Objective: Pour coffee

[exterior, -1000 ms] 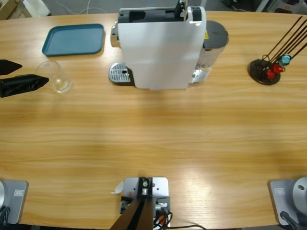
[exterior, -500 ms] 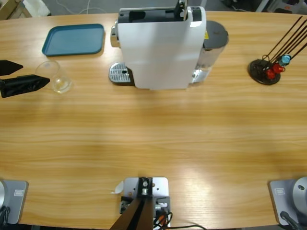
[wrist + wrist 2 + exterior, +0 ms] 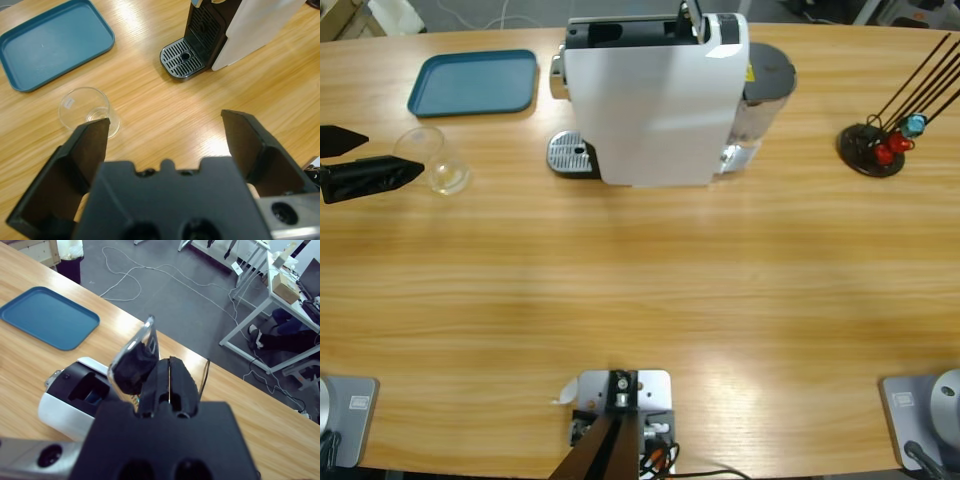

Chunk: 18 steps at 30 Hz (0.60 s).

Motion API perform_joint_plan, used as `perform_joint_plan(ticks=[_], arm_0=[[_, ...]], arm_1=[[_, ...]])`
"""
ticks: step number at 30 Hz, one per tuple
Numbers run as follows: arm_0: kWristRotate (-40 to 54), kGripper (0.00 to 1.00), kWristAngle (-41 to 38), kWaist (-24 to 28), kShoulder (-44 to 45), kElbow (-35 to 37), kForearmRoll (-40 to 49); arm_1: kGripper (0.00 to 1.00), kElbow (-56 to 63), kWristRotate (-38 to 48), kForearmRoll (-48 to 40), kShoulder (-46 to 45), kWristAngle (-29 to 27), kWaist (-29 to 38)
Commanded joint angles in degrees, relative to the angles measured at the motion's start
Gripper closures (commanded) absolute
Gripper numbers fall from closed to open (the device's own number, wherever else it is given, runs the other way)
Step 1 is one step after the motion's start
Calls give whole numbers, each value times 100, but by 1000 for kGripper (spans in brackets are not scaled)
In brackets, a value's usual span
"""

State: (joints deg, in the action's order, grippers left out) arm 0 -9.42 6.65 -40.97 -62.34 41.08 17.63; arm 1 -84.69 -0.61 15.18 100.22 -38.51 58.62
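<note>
Clear glass is what I must handle: a small tumbler (image 3: 433,160) stands at the 9 o'clock side of the tabletop (image 3: 640,290), with the blue tray (image 3: 470,82) near it at 12 o'clock. My left jaws come in from the 9 o'clock edge and are wide open. They hold nothing, and the tumbler is just in front of them, nearer to one jaw and not yet between them. I see no dark coffee in it; it looks empty or nearly so. The grate (image 3: 570,153) of the white machine (image 3: 655,100) lies at 3 o'clock from the tumbler and is bare.

My right jaws are pressed together on top of the machine, just beside its silver lever (image 3: 132,357). I cannot tell if they touch it.

I judge the tumbler to be light, stiff, smooth and breakable. I should take it around the middle of its wall, gently but firmly, because thin glass slips easily. It must stay upright, especially once coffee is in it.
</note>
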Motion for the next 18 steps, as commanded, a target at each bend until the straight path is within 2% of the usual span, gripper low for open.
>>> perform_joint_plan(ticks=[1,18], arm_0=[[-51,36,-41,-43,-208,-179,-58],[-51,36,-41,-43,-217,-172,-49]], arm_1=[[1000,-57,119,-13,777,394,255],[1000,47,506,-38,1188,770,273]])
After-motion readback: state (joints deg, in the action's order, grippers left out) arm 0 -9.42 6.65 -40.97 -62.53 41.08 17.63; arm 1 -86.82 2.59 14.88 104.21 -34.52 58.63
